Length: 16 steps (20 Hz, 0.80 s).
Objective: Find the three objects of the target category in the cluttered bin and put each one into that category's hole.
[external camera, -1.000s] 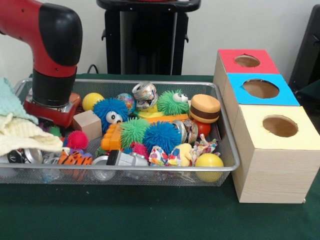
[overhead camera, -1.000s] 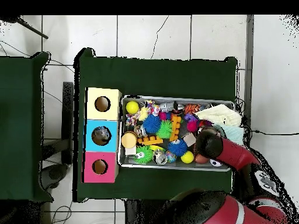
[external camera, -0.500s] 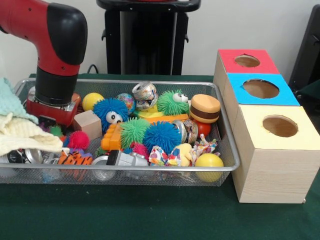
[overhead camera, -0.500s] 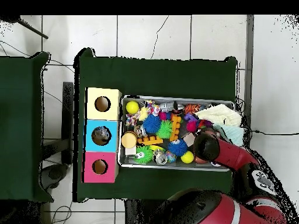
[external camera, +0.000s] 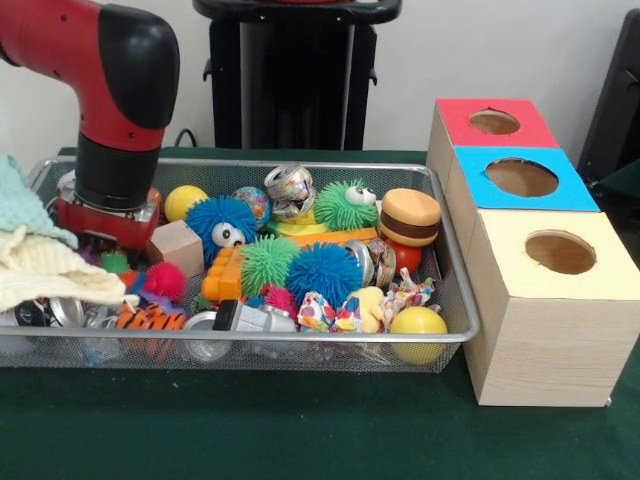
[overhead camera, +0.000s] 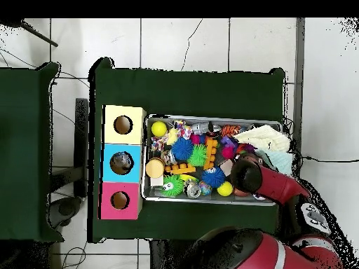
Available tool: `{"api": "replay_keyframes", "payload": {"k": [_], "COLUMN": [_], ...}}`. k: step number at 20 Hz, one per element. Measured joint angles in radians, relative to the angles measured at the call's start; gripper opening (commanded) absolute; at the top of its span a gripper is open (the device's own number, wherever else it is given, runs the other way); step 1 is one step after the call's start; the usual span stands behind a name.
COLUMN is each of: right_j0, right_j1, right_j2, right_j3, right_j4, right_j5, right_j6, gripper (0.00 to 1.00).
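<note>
Green table holds the wire bin [external camera: 452, 300]; arm's hand [external camera: 100, 240] dips into clutter, grip state unreadable

My arm [external camera: 110, 90] has edged slightly right over the left end of the bin [external camera: 250, 340] since a second ago, as the front view shows. My wrist's red base [external camera: 100, 215] now sits just left of the wooden block [external camera: 178, 245]. The pink spiky ball [external camera: 165, 280] has shifted right, and more of it shows. From overhead, my arm [overhead camera: 249, 175] has slid toward the yellow ball [overhead camera: 225, 188].
</note>
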Motion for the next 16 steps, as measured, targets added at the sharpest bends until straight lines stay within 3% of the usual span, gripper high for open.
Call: {"api": "replay_keyframes", "payload": {"k": [16], "right_j0": [0.023], "right_j1": [-0.041], "right_j2": [0.068], "right_j3": [0.050], "right_j4": [0.000], "right_j5": [0.106], "right_j6": [0.000], "gripper": [1.00]}}
